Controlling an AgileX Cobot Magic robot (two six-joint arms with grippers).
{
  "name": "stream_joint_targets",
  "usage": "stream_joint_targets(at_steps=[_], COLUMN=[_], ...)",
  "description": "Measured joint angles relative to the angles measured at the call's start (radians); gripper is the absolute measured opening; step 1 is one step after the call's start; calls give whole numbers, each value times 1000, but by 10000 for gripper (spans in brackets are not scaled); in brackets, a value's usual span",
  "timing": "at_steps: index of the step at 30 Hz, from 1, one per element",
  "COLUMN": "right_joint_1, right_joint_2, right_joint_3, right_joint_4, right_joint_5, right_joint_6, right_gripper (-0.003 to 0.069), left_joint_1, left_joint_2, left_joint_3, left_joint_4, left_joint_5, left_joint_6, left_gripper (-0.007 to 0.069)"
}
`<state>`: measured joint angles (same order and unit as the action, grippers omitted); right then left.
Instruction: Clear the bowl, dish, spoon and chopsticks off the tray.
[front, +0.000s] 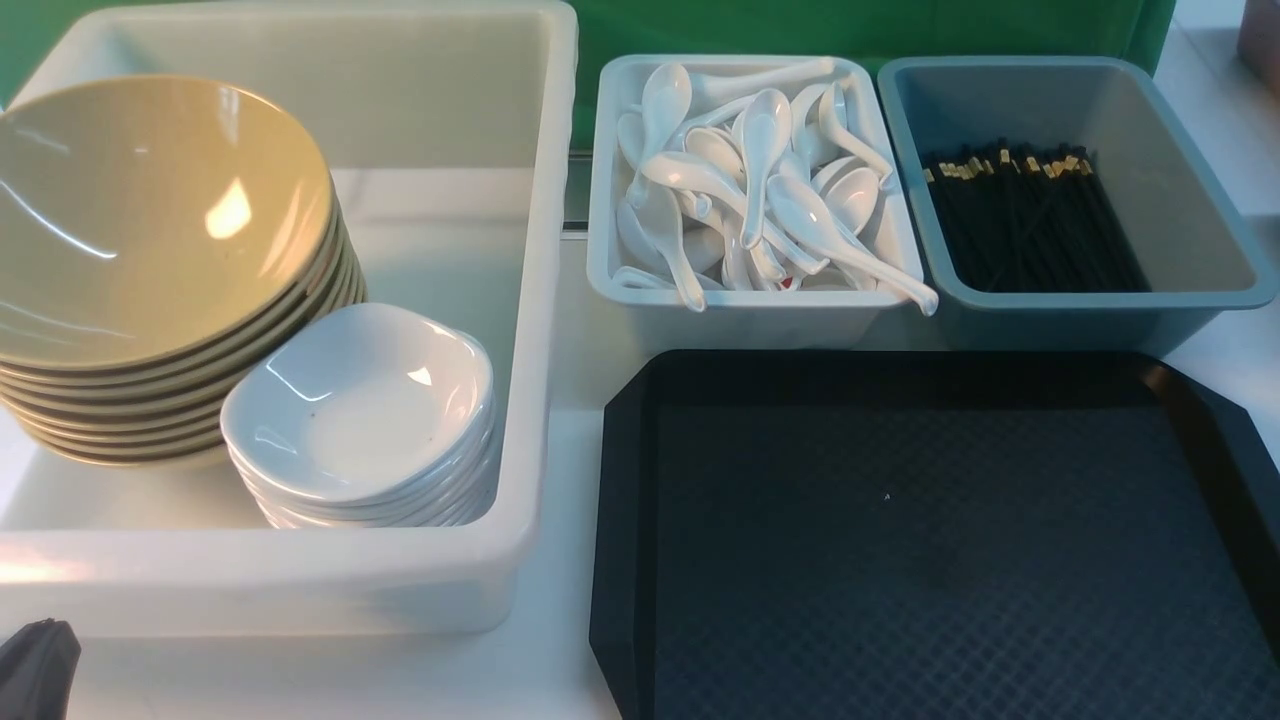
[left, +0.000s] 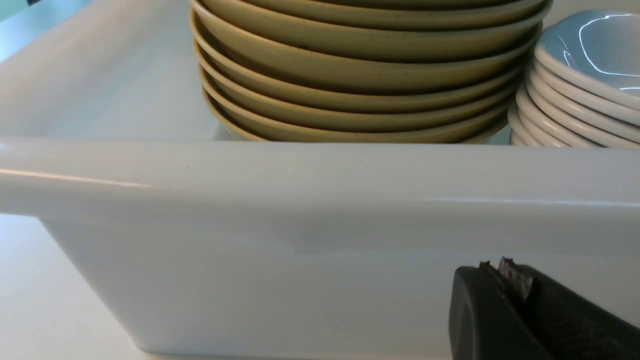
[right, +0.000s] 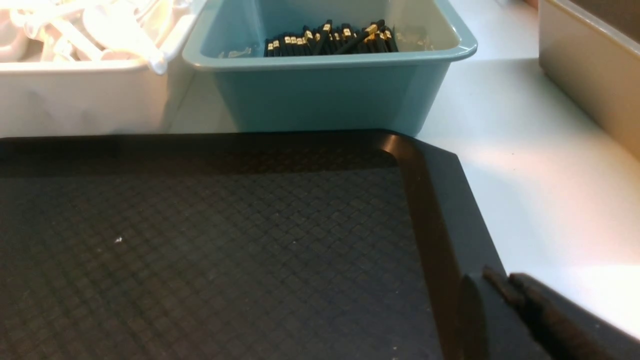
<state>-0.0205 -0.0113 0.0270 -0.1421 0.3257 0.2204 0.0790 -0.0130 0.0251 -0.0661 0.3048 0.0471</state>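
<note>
Claws sit low: left claw clenched before the white bin; right claw, nearly clenched, empty, over the tray rim.

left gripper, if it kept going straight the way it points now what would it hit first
Most likely the near wall of the large white bin, which fills the view just ahead of the shut left gripper; the gap is hard to judge.

No text, label, brand, number or sign can be read anywhere in the three views. The gold bands on the chopsticks are plain as far as can be told, too small to show any mark.
</note>
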Motion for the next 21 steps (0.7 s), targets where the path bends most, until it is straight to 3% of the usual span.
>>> stream_joint_targets(at_steps=[21], right_joint_1=[0], right_joint_2=[0], right_joint_3=[0], right_joint_4=[0], right_joint_5=[0], right_joint_6=[0], right_gripper=[98], left_joint_1=[0], left_joint_2=[0], left_joint_3=[0], left_joint_4=[0], left_joint_5=[0], left_joint_6=[0], left_gripper=[-11])
